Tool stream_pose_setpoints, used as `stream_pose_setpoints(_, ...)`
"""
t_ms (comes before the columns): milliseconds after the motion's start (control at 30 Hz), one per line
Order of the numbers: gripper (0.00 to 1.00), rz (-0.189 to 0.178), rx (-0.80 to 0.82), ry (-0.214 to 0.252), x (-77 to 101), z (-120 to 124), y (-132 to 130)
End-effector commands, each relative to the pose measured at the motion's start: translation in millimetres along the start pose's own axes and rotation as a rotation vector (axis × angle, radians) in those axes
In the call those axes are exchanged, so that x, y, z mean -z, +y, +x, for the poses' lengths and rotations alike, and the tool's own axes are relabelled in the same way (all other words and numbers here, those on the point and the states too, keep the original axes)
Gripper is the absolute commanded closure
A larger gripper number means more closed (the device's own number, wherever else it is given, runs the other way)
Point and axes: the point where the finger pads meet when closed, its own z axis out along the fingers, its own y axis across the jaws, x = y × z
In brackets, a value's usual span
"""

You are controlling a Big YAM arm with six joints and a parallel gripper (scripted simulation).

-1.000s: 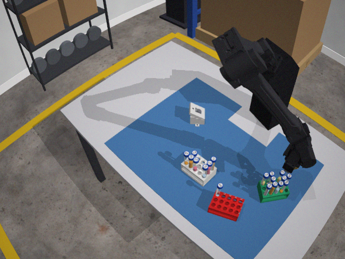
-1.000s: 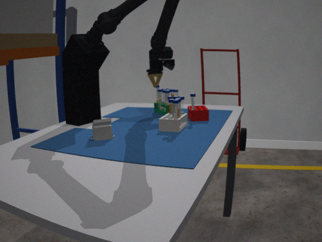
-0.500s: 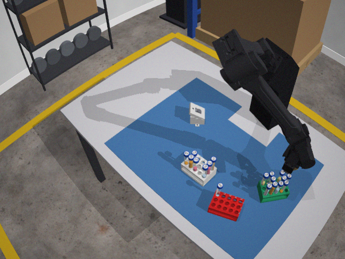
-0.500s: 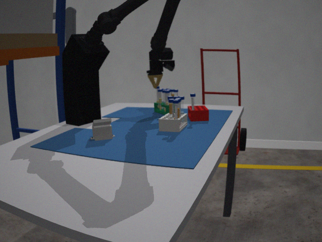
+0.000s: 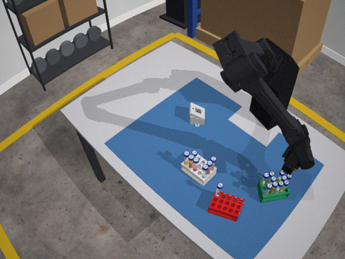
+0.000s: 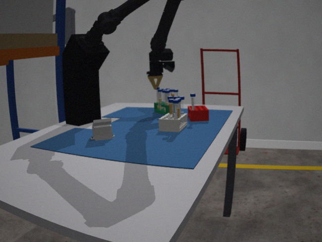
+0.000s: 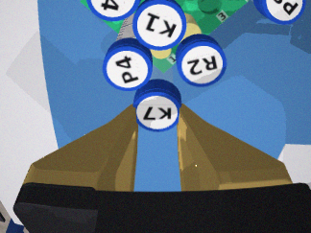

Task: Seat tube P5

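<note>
My gripper (image 6: 155,88) (image 7: 157,114) is shut on tube K7 (image 7: 157,112), gripping its blue-rimmed cap at the corner of the green rack RA (image 5: 274,199) (image 6: 156,109) (image 7: 232,4). K7 is upright, its cap slightly above its neighbours in the exterior view; its tip is hidden. Caps P4 (image 7: 127,70), R2 (image 7: 201,65) and K1 (image 7: 159,25) are just beyond it. No cap reading P5 can be made out. The white rack RB (image 5: 191,174) (image 6: 169,127) holds several tubes. The red rack QR (image 5: 222,215) (image 6: 200,115) holds one upright tube (image 5: 220,186) (image 6: 192,95) in a corner well, its ID unreadable.
A pale box (image 5: 197,118) (image 6: 102,131), apparently the DONE station, stands on the blue mat (image 5: 130,145) (image 6: 169,156), away from the racks. No green lamp shows on it. Tubes stand close together in RA beside the fingers.
</note>
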Motion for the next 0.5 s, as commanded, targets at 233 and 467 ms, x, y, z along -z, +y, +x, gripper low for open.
stream_pose_setpoints(233,1.00,0.025,0.008,0.009,-11.5,3.7,-10.4)
stream_pose_setpoints(467,1.00,0.025,0.009,0.010,-14.9,4.1,-10.7)
